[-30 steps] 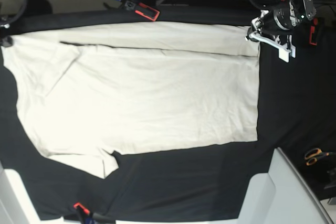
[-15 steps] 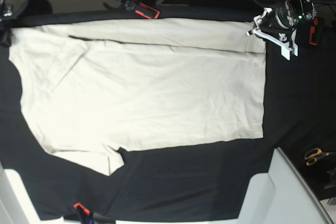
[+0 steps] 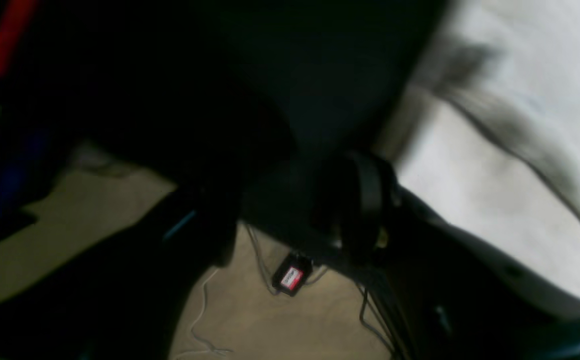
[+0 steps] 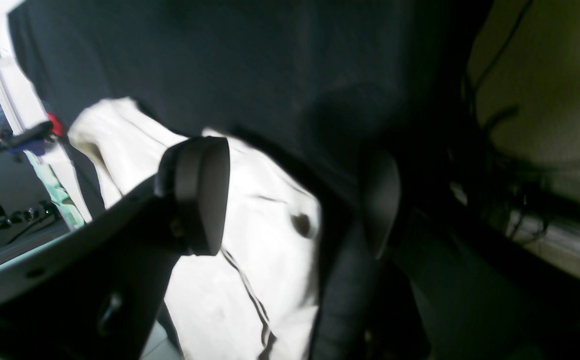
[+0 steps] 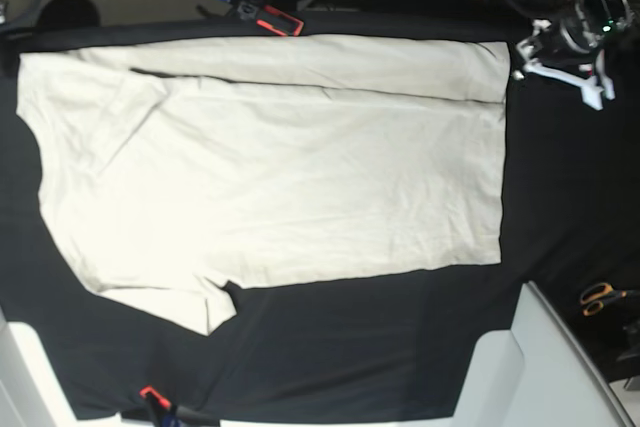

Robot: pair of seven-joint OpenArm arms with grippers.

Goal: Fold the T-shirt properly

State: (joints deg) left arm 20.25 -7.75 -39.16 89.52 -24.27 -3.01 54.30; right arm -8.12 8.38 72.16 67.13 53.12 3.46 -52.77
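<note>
Inspecting from the left of the base view: no longer finding the right gripper (image 4: 290,200) there, where a second ago something dark was sitting at the cloth's upper left corner. In its own wrist view, standing with jaws wide and nothing between them, hovering over the edge where cloth meets the black tablecloth (image 5: 560,197).

Moving to the centre: noting the T-shirt (image 5: 270,167) lying flat and spread across the middle of the frame, having shifted slightly toward the right over the last second. Observing the folded band (image 5: 300,59) along the upper edge now lying straighter, with its crease running almost the full width. Recording the sleeve (image 5: 170,302) at lower left still sticking out unfolded.

Finishing at the upper right: finding the left gripper (image 5: 562,65) pulled away from the shirt's upper right corner, now apart from the cloth over bare black. Carrying nothing; its jaws part open, the wrist view dark and smeared.

Judging the first lengthwise fold laid and released; remaining folds still outstanding.
</note>
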